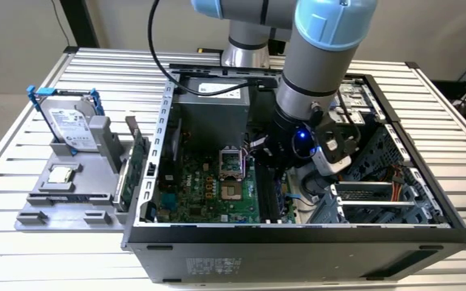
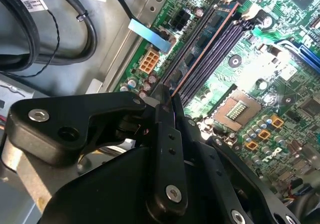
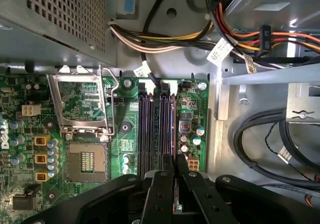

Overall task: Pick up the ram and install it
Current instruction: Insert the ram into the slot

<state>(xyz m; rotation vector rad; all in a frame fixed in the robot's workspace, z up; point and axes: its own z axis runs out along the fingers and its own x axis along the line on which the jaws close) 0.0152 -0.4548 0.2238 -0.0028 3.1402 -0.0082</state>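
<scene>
The ram (image 2: 200,52) stands on edge in a motherboard slot (image 3: 165,126), running straight out from the tool's (image 2: 167,109) tips; in the second wrist view it shows as a thin copper-coloured edge between dark slots. Its near end disappears between the black fingers (image 3: 167,166), which sit close together on either side of it, so the tool appears clamped on the stick, though the contact itself is hidden by the finger bodies. In the first wrist view the ram is seen edge-on and is hard to separate from the slots around it. Beside the tool lies the open processor socket (image 3: 87,161) with its raised metal frame. In the exterior view the arm (image 1: 322,66) reaches steeply down into the open computer case (image 1: 298,233), its wrist low over the motherboard (image 1: 209,194). Well away from the tool, a hard drive (image 1: 70,124) stands in a grey holder (image 1: 63,209) on the slatted surface (image 1: 22,260).
</scene>
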